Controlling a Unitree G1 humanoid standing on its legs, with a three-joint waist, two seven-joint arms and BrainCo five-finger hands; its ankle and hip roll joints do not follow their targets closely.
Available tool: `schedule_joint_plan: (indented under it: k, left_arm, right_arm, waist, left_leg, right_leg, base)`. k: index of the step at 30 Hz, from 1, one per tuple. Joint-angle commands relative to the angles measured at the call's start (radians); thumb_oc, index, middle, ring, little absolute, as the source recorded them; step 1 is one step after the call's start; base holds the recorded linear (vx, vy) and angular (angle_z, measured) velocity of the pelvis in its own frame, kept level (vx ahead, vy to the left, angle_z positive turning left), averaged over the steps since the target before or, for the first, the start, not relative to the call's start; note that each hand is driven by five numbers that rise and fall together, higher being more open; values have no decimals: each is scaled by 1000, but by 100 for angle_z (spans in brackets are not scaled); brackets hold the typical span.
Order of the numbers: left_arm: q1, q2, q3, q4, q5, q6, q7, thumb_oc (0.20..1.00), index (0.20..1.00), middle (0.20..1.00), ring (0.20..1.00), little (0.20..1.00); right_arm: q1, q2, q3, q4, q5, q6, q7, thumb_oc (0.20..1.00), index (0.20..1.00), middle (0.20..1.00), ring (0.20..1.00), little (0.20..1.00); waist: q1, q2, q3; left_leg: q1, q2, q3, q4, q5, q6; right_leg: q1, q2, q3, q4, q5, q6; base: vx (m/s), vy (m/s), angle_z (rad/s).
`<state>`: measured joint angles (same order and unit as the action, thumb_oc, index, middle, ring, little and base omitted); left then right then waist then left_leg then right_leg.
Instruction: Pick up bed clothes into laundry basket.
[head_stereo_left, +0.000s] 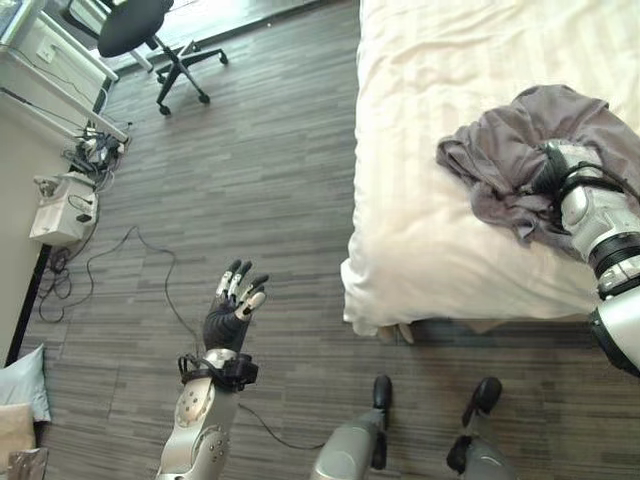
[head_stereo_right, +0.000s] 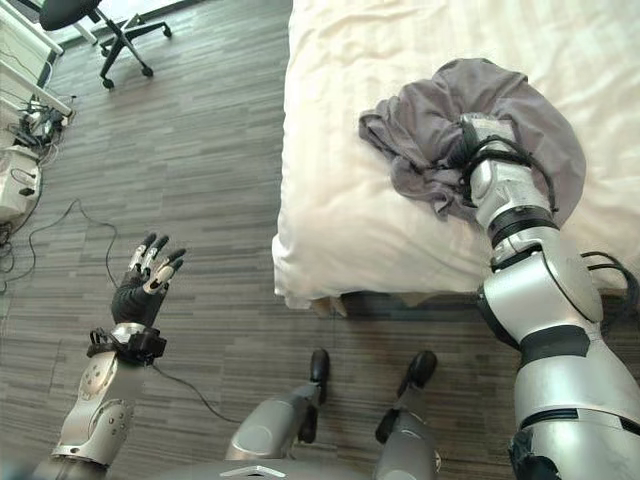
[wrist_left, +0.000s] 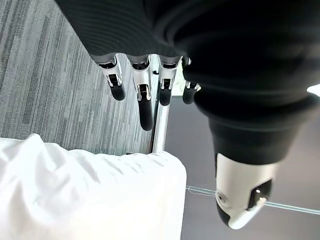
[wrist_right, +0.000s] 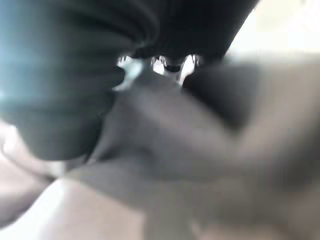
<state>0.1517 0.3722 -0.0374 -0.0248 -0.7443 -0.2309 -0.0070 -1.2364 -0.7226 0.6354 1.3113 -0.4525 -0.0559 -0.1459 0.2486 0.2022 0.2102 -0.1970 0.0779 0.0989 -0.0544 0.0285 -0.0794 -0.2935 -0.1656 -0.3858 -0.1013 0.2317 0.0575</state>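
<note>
where the grey garment (head_stereo_right: 470, 130) lies crumpled on the white bed (head_stereo_right: 350, 120), it sits near the mattress edge closest to the robot, bunched into folds with one flap trailing toward the bed's corner. the right hand (head_stereo_right: 478, 145) is pressed down into the middle of that heap; its dark ribbed cover and silver wrist show above the cloth, but the fingers are buried in the folds, so whether they are curled round the fabric or lying straight cannot be told. the right wrist view is no help, since grey cloth (wrist_right: 200, 150) crowds right up to the hand (wrist_right: 170, 62) and is too smeared to read beyond a few silver finger bases.

the far part of the bed is cut off by the frame in both eye views, and its underside is in shadow.

well apart from the bed, the left hand (head_stereo_left: 234, 305) is raised over the dark wood-plank floor (head_stereo_left: 230, 160), palm facing sideways toward the bed, fingers straight and slightly spread, holding nothing. its own wrist view shows the dark-tipped fingers (wrist_left: 145, 107) hanging relaxed, with a corner of white bedding (wrist_left: 90, 195) past them.

at the far side of the floor stands a black office chair (head_stereo_left: 145, 35), partly cut off, and beside a pale desk (head_stereo_left: 40, 70) a tangle of cords and a white box (head_stereo_left: 62, 208) lie on the floor, too small to make out in detail.
</note>
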Motion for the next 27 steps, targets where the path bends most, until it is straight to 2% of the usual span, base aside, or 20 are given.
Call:
schedule_joint_plan:
  k: [1, 4, 7, 8, 9, 10, 12, 14, 15, 17, 21, 22, 25, 27]
  left_arm:
    - [-20, 35, -23, -53, -43, -71, -3, 1000, 1000, 1000, 1000, 1000]
    - [-31, 35, -15, -41, -44, -74, 5, 1000, 1000, 1000, 1000, 1000]
    - [-44, 29, 1, -19, -55, -79, 16, 1000, 1000, 1000, 1000, 1000]
    - [-49, 26, 3, -11, -57, -81, 21, 1000, 1000, 1000, 1000, 1000]
    - [-53, 18, 12, -5, -63, -84, 32, 1000, 1000, 1000, 1000, 1000]
    - [-62, 16, 10, 9, -65, -81, 34, 1000, 1000, 1000, 1000, 1000]
    - [-73, 14, -4, 23, -74, -80, 41, 1000, 1000, 1000, 1000, 1000]
    - [-76, 12, -9, 34, -85, -79, 49, 1000, 1000, 1000, 1000, 1000]
    - [-76, 13, -9, 34, -85, -79, 49, 1000, 1000, 1000, 1000, 1000]
    - [-63, -1, -7, 26, -81, -73, 68, 1000, 1000, 1000, 1000, 1000]
    - [-46, -25, 12, 27, -61, -60, 75, 1000, 1000, 1000, 1000, 1000]
    - [-37, -42, 20, 40, -53, -51, 77, 1000, 1000, 1000, 1000, 1000]
    - [-32, -62, 25, 68, -53, -51, 86, 1000, 1000, 1000, 1000, 1000]
    - [-33, -68, 21, 84, -53, -51, 90, 1000, 1000, 1000, 1000, 1000]
  right_arm:
    - [-62, -43, 89, -18, 88, 14, -6, 200, 200, 200, 200, 200]
    - [-84, -47, 90, -51, 125, 11, -10, 200, 200, 200, 200, 200]
    - [-109, -58, 29, -132, 297, 0, -23, 200, 200, 200, 200, 200]
    - [-93, -55, -27, -157, 391, -3, -30, 200, 200, 200, 200, 200]
    - [-55, -51, -121, -232, 574, -19, -35, 200, 200, 200, 200, 200]
    - [-21, -24, -198, -246, 707, -24, -39, 200, 200, 200, 200, 200]
    - [39, 37, -339, -262, 977, -73, -48, 200, 200, 200, 200, 200]
    - [101, 89, -451, -283, 1203, -124, -47, 200, 200, 200, 200, 200]
    - [102, 90, -451, -284, 1203, -124, -47, 200, 200, 200, 200, 200]
    - [239, 209, -601, -371, 1479, -195, -26, 200, 200, 200, 200, 200]
    - [460, 370, -736, -615, 1664, -279, 13, 200, 200, 200, 200, 200]
    - [566, 463, -838, -758, 1762, -348, 58, 200, 200, 200, 200, 200]
    - [656, 552, -937, -871, 1818, -452, 86, 200, 200, 200, 200, 200]
    - [682, 593, -957, -934, 1838, -505, 96, 200, 200, 200, 200, 200]
  waist:
    - [-25, -44, 13]
    - [-36, -61, 9]
    - [-56, -86, -3]
    - [-60, -92, -9]
    - [-74, -97, -12]
    - [-79, -104, -16]
    - [-89, -116, -26]
    - [-94, -132, -40]
    - [-93, -133, -41]
    - [-103, -149, -63]
    - [-121, -168, -94]
    - [-133, -170, -110]
    - [-152, -171, -140]
    - [-166, -171, -156]
  left_leg:
    - [-29, 75, -43, -33, 133, -89]
    - [-15, 72, -36, -33, 124, -84]
    - [12, 71, -24, -33, 112, -76]
    - [16, 70, -21, -33, 110, -73]
    - [30, 73, -14, -33, 102, -72]
    - [42, 73, -8, -33, 95, -68]
    - [61, 75, 3, -33, 83, -64]
    - [83, 76, 16, -33, 72, -58]
    - [82, 76, 16, -33, 73, -58]
    - [124, 78, 35, -33, 51, -50]
    - [174, 79, 67, -33, 27, -40]
    - [202, 81, 79, -33, 9, -38]
    - [228, 79, 97, -33, 2, -33]
    - [241, 79, 109, -33, -4, -31]
  right_leg:
    - [119, -85, 82, 14, -144, 93]
    - [129, -86, 84, 14, -142, 93]
    - [150, -89, 88, 14, -139, 92]
    - [154, -92, 86, 14, -136, 94]
    - [164, -92, 88, 14, -137, 94]
    - [173, -91, 93, 14, -137, 94]
    - [184, -91, 97, 14, -138, 95]
    - [197, -90, 100, 14, -138, 95]
    - [196, -90, 101, 14, -138, 95]
    - [225, -88, 103, 14, -141, 96]
    - [254, -86, 111, 14, -141, 99]
    - [277, -88, 109, 15, -152, 104]
    - [290, -90, 117, 14, -150, 107]
    - [291, -89, 123, 14, -149, 109]
  base:
    - [4, 46, 3]
    - [6, 24, -1]
    - [3, 42, -7]
    - [7, 37, -5]
    - [22, 36, -3]
    - [41, 29, -3]
    - [33, 33, -16]
    - [15, 30, -20]
    - [14, 26, -20]
    - [56, 55, -20]
    - [79, 49, -31]
    - [95, 50, -36]
    - [64, 56, -14]
    - [41, 41, -14]
